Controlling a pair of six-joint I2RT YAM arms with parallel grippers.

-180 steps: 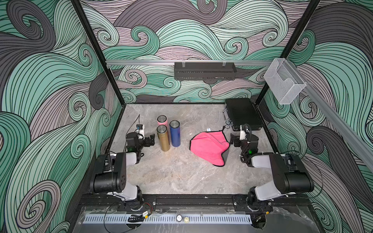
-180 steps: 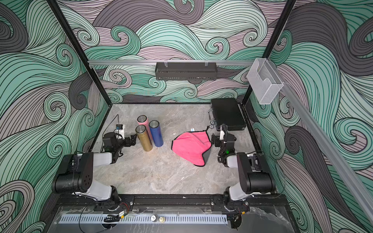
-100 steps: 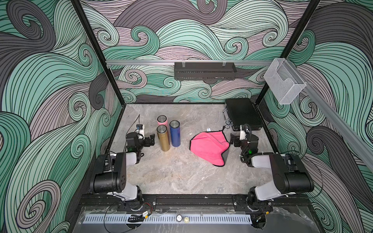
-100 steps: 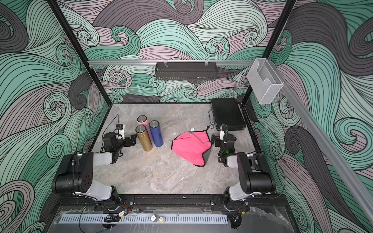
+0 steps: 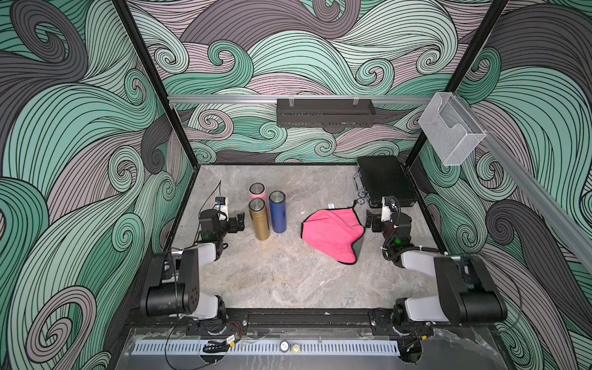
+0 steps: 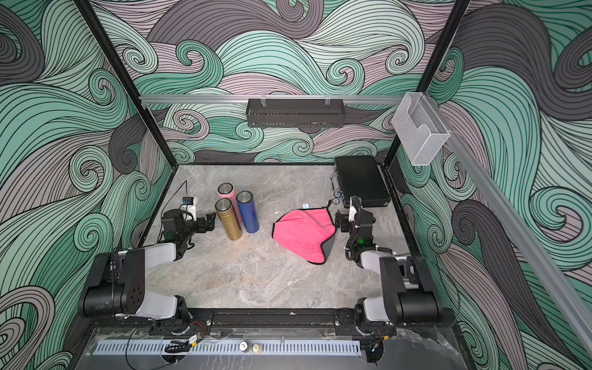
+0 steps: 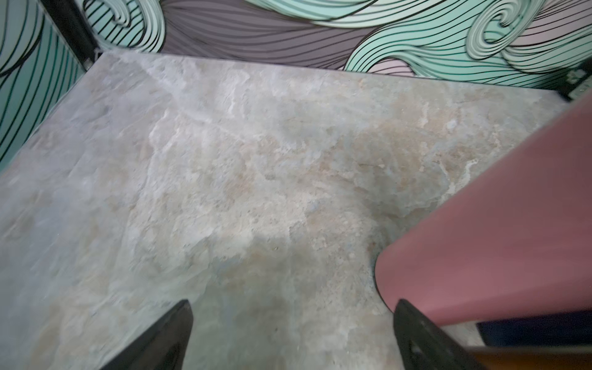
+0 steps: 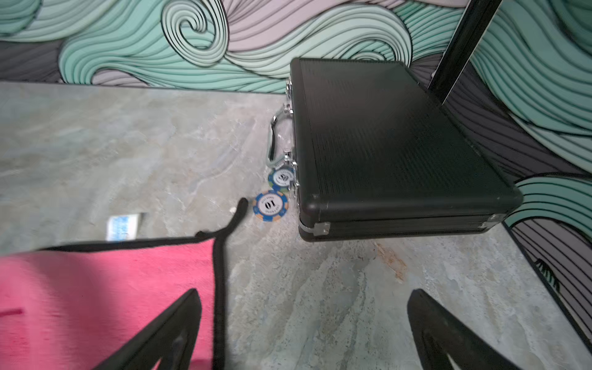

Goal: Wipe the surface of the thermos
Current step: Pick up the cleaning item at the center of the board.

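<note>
Ready to grab, nothing held yet.
Wide open and empty: left gripper (image 5: 238, 223) beside the tall gold metal thermos (image 5: 259, 222), right gripper (image 5: 370, 221) at the floppy pink cloth (image 5: 330, 237).

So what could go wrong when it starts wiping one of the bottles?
1. The pink bottle, gold bottle and blue bottle stand close together, so the open left fingers might knock one over while reaching for another.
2. The cloth lies folded over on itself, so the open right fingers may catch only an edge, and it could slip loose.
</note>
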